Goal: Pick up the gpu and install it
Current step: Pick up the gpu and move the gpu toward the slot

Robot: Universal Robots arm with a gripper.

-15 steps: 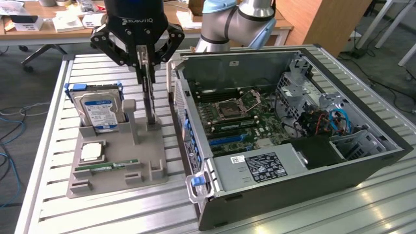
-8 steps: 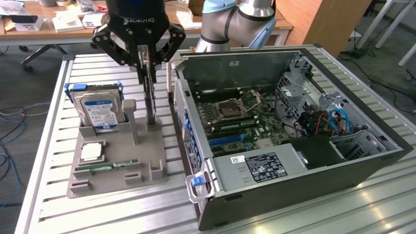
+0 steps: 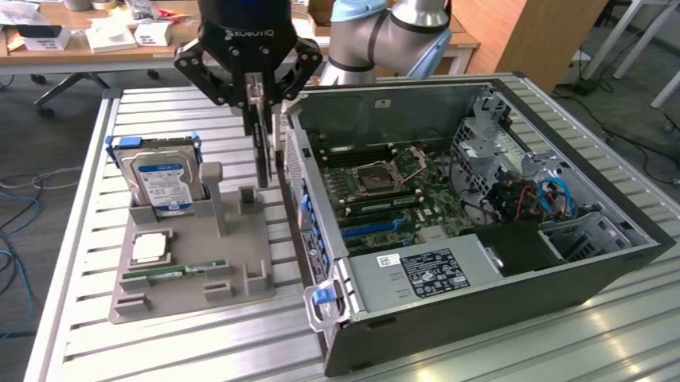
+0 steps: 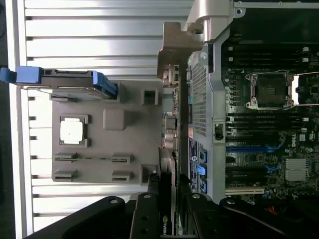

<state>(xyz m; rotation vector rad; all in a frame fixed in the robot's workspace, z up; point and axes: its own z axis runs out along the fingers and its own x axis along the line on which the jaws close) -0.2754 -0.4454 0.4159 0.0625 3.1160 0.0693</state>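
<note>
GPU (image 3: 263,155) hangs upright and edge-on, clamped across its thin faces by the gripper (image 3: 263,95), whose fingers press on both sides of the board. It hangs over the gray fixture tray (image 3: 170,294), at the tray's edge nearest the computer case (image 3: 595,263). Its lower end is close to a small slotted post (image 3: 247,197); cannot tell whether it has cleared the post. The upright hold probably suits a card that stands in a slot and must go edge-down into the motherboard (image 3: 393,191), where the blue expansion slots (image 3: 372,227) lie open to the top because the case rests on its side. On the tray the hard drive (image 3: 159,187) stands in its cradle at the far corner, while the processor chip (image 3: 149,248) lies flat in a recess and the memory stick (image 3: 175,272) stands on its long edge in slotted holders toward the near edge, each part keyed to its own seat. Writing: the gripper body reads ROBOTIQ; in the wrist view the card carries a green mark and what looks like NVIDIA; the drive's blue-white label and the power supply sticker (image 3: 420,270) are unreadable.
</note>
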